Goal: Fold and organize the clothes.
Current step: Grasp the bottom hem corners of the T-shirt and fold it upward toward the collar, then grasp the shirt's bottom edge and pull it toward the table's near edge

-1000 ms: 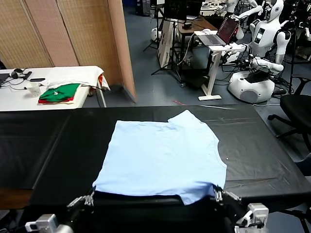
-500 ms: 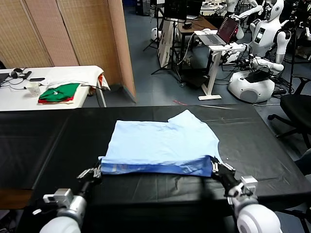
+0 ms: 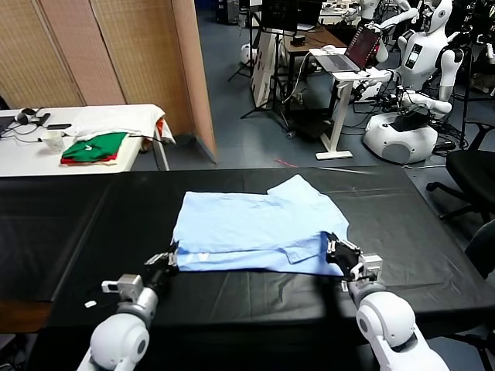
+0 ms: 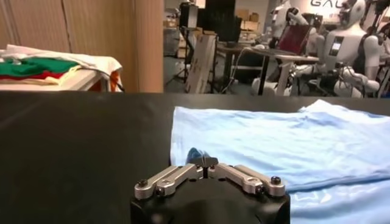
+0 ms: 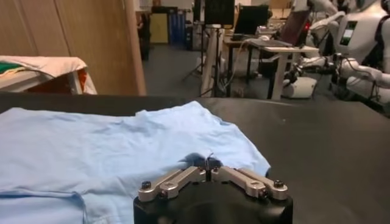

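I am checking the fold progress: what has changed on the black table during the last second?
Both claws, left and right, each shut on a near corner of the pale sky-blue cotton T-shirt, carried its near edge away from the robot, over the shirt, folding over only a near strip of it. The far edge and sleeve stayed in place; so did the green and red folded garments on the white side table.

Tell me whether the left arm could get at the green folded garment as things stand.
Probably not: the left gripper is shut on the T-shirt, and the green garment lies on a separate white table well beyond the black table.
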Tool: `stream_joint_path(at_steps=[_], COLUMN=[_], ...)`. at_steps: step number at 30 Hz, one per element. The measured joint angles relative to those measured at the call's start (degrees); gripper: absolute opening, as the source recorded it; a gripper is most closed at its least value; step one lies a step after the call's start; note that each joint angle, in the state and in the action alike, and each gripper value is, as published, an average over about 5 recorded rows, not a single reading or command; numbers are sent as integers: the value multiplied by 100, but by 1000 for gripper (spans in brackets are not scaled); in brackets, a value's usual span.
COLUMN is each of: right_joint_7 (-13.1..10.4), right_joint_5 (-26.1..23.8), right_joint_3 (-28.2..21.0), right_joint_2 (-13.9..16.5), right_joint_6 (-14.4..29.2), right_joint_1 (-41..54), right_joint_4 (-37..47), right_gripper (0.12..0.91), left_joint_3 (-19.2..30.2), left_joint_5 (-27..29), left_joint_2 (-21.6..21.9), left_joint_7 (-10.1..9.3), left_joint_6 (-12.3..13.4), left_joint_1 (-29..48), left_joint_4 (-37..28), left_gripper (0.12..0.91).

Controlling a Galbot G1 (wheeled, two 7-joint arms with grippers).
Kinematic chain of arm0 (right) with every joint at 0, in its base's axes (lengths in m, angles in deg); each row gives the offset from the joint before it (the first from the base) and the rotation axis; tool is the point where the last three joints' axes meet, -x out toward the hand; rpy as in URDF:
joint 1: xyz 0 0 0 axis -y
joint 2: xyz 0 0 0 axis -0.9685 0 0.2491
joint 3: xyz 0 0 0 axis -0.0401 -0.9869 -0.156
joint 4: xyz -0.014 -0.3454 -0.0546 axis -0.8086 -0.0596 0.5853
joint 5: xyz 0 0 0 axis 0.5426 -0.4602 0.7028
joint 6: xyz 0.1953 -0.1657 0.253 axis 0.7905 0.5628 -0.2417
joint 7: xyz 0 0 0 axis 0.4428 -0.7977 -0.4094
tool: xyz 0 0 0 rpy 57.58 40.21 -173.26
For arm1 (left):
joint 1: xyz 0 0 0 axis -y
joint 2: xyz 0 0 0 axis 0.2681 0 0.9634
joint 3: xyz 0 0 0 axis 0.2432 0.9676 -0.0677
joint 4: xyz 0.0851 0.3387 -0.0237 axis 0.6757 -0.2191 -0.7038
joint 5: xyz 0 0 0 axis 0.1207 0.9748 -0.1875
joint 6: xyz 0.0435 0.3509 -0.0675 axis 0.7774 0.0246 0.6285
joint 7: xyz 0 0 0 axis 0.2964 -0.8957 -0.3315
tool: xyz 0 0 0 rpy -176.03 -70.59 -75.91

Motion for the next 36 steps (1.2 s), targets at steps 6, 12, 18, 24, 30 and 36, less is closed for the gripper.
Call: stream_joint_path(at_steps=[6, 12, 18, 24, 30, 36], right_joint_7=[249, 327, 405, 432, 453, 458], right_joint_5=[45, 28, 126, 297, 338, 300], right_joint_3=[134, 371, 791, 1100, 1164, 1095], right_joint_2=[107, 286, 456, 512, 509, 505], right_joint_6=[-319, -310, -115, 3, 27, 22], right_joint_1=[-246, -778, -1363, -1679, -1780, -1731], right_joint_4=[-318, -823, -969, -946, -904, -852], right_gripper=[501, 863, 906, 900, 836, 775], left_joint_3=[107, 33, -142, -286, -316, -315], left_joint_5=[3, 1, 13, 1, 20, 49], left_joint_2=[-18, 12, 62, -9, -92, -134], left_joint_7=[2, 7, 31, 121, 134, 124], left_joint_6=[-86, -115, -172, -231, -245, -253], left_joint_1=[242, 186, -89, -500, -759, -843], left_joint_4=[-155, -96, 132, 373, 446, 423], left_gripper=[156, 436, 800, 904, 907, 907])
